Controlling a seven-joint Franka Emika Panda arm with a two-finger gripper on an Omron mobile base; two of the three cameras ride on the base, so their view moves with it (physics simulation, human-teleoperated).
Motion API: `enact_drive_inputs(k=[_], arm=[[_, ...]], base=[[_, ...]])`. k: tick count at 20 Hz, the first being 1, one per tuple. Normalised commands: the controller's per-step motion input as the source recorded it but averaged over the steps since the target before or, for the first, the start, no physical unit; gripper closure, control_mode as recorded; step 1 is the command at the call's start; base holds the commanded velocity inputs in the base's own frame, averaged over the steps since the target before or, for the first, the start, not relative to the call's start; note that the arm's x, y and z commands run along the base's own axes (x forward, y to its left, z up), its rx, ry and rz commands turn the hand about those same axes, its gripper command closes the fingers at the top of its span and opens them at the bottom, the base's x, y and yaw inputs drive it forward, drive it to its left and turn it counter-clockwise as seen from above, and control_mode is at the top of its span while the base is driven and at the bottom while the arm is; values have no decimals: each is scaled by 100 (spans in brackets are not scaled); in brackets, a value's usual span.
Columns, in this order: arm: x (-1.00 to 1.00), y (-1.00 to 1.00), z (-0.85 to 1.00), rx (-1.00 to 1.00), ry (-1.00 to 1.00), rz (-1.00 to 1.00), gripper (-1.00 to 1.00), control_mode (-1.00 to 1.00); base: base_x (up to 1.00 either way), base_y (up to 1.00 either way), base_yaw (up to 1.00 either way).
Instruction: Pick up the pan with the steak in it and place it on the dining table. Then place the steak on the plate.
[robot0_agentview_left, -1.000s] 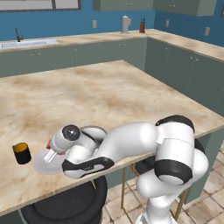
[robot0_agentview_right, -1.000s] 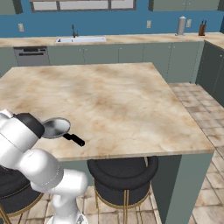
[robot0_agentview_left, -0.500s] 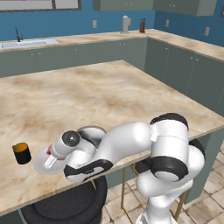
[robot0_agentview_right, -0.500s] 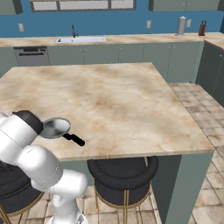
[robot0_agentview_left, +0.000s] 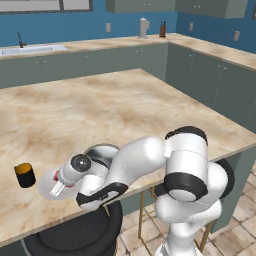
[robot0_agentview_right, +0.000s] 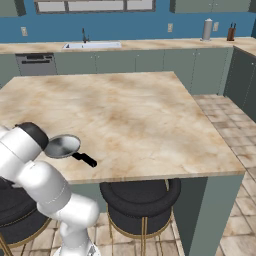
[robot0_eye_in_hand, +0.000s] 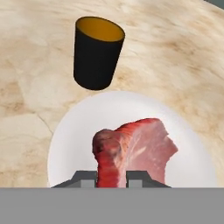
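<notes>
The steak (robot0_eye_in_hand: 133, 151) hangs pinched in the gripper (robot0_eye_in_hand: 111, 178), directly over the plate (robot0_eye_in_hand: 74, 140), so the only way that matters now is straight down. In the hand view the meat reaches out from between the two dark fingertips (robot0_eye_in_hand: 85, 178) with its long axis running away from the hand, over the middle of the white disc. Whether its far end already rests on the plate or is just clear of it I cannot tell. The jaws are pressed together on its near end, where the meat is a plain red.

It is a pinkish-red slab, raw, with a paler streak along one face and a rounded far edge, and it is well smaller than the plate beneath it.

The plate lies flat on the dining table (robot0_agentview_left: 115, 105), near the table's front edge. Just beyond it, apart from its rim, stands a small black cup (robot0_eye_in_hand: 97, 52) with an orange inside; from the left base view that cup (robot0_agentview_left: 24, 175) sits to the left of the plate (robot0_agentview_left: 47, 184). The pan (robot0_agentview_right: 62, 146) stands empty on the table just to the right of the plate, its black handle pointing towards the near edge.

Letting go here should, I judge, drop the steak squarely onto the white.
</notes>
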Motion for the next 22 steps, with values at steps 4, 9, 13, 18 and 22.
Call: enact_drive_inputs(k=[4,9,13,18,22], arm=[[23,0,-3,0,0,0,100,-100],[35,10,0,-1,1,-5,100,-100],[0,1,0,0,0,0,100,-100],[-3,3,-10,0,1,0,100,-100],[-1,4,-2,0,0,0,100,-100]], base=[[0,0,0],[0,0,0],[0,0,0],[0,0,0],[0,0,0]])
